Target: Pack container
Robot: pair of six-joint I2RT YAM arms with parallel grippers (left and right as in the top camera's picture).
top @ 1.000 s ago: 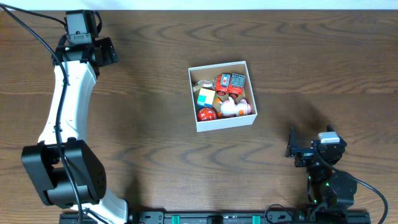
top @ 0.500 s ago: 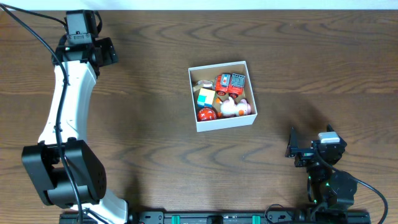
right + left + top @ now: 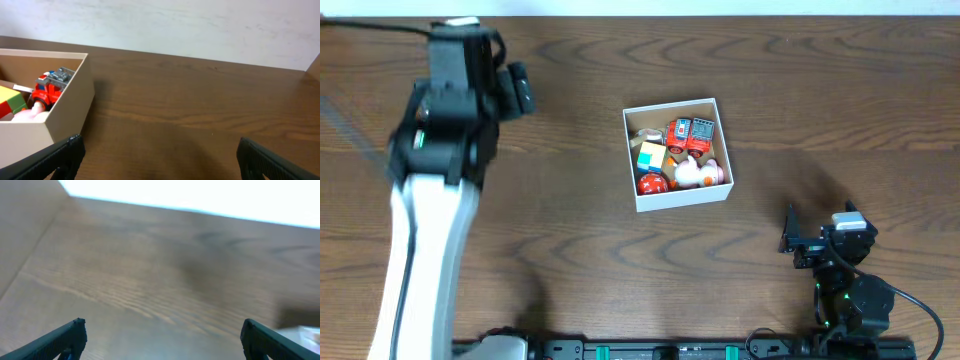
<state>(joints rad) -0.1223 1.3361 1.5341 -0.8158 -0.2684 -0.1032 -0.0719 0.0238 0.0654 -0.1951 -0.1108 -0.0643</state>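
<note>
Sitting mid-frame on the bench [image 3: 570,230], the container [image 3: 682,196] holds small toys [image 3: 685,135]; left claw [image 3: 518,88], upper left, and right claw [image 3: 789,230], lower right, both gape released, empty.

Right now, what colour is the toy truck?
The toy truck is red and grey; right wrist view.

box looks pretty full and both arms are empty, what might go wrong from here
1. The pink toy lies pressed into the corner of the container, whose walls are thin. A nudge or tilt might tip it out.
2. The right end effector is open and well above the table, to the right of the container. A forward move may pass the box instead of reaching it.
</note>
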